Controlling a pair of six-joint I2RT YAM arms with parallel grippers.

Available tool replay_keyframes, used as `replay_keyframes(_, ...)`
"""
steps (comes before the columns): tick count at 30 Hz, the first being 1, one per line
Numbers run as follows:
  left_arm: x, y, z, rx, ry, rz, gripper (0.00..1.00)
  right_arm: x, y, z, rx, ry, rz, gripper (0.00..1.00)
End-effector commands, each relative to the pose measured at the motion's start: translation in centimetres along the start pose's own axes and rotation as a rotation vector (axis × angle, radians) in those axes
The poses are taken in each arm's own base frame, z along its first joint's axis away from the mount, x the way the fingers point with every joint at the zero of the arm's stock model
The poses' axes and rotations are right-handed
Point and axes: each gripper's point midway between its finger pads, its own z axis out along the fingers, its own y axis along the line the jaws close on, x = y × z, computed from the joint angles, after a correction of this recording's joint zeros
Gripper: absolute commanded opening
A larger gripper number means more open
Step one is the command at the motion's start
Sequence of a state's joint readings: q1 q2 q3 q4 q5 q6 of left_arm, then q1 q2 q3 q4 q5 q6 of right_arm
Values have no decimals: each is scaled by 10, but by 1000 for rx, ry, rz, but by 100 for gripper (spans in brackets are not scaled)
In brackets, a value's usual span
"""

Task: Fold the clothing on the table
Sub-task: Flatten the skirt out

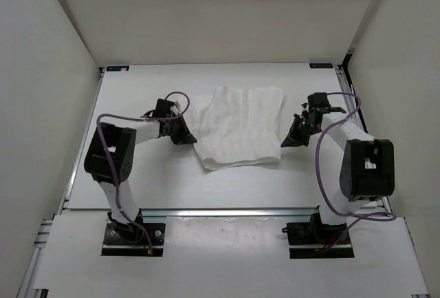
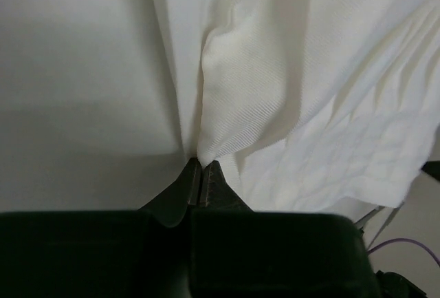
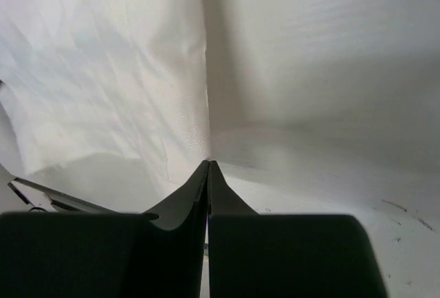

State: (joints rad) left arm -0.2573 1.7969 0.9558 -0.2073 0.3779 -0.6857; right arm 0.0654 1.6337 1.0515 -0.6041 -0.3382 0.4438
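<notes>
— Where is the cloth (image 1: 237,126) lying?
— Middle of the table (image 1: 137,174), spread loosely. The left claw (image 2: 201,168) is pinching its left edge. The right claw (image 3: 208,165) is pressing shut at its right edge, catch unclear.
— So the folding is only beginning.

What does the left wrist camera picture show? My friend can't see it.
The left gripper is shut, pinching the edge of the white clothing, which puckers up from its tips. Bare white table fills the picture's left side.
</notes>
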Motion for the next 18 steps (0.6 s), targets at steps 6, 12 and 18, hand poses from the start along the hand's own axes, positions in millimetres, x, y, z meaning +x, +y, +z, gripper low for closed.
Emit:
replay_keyframes(6,-55,-54,3,160,0,131,8,58,-37,9,111,134,39,0)
replay_keyframes(12,-43,-54,-58,261,-107,69,64,35,-32,10,101,107,32,0)
replay_keyframes(18,0,-52,-83,267,-92,49,69,19,-24,15,101,106,17,0)
